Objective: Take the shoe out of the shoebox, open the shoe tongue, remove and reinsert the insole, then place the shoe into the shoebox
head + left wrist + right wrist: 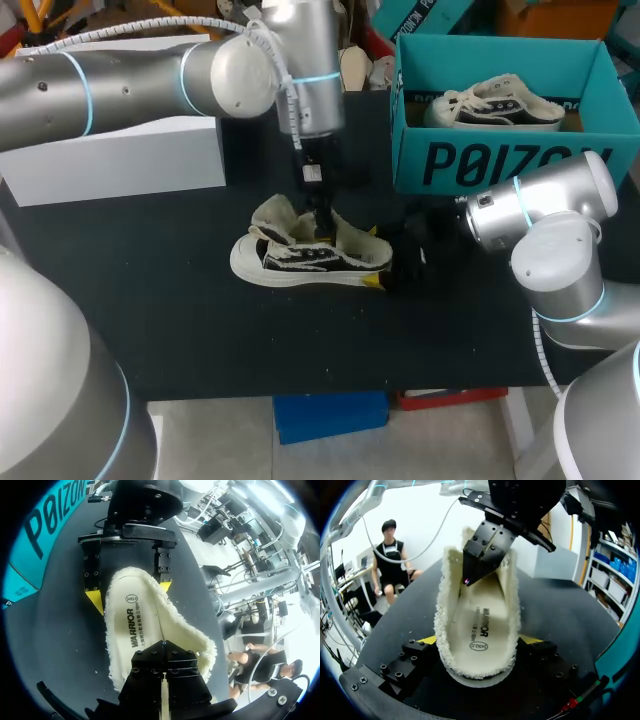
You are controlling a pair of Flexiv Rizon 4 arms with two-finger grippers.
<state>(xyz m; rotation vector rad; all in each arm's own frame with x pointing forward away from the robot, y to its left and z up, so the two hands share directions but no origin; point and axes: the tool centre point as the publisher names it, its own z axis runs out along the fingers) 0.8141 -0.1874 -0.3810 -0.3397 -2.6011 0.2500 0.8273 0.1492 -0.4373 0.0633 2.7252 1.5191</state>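
Head view shows a black-and-white shoe [300, 262] standing on its sole on the dark table [180, 300], toe toward the robot's left and heel toward its right, well clear of the teal shoebox [500, 165] at the far right. A second shoe [495, 105] of the same kind sits inside that box, and a white box [110, 160] stands at the far left. The left gripper [320, 215] comes down at a tilt into the opening of the shoe on the table, while the right gripper [378, 258] is at its heel. From the right wrist view, the right gripper [479, 641] has its yellow-tipped fingers [427, 640] spread wide and set against both sides of the heel, clamping the shoe. The printed insole [477, 630] lies flat inside, ringed by the fleece lining [440, 625]. The left gripper [467, 580] reaches in with its fingers pressed together to a point against the lining. The left wrist view gives the same: its own gripper [163, 647] is closed over the insole [135, 625], and the right gripper [130, 592] straddles the heel ahead. I cannot tell whether those closed fingers pinch anything.
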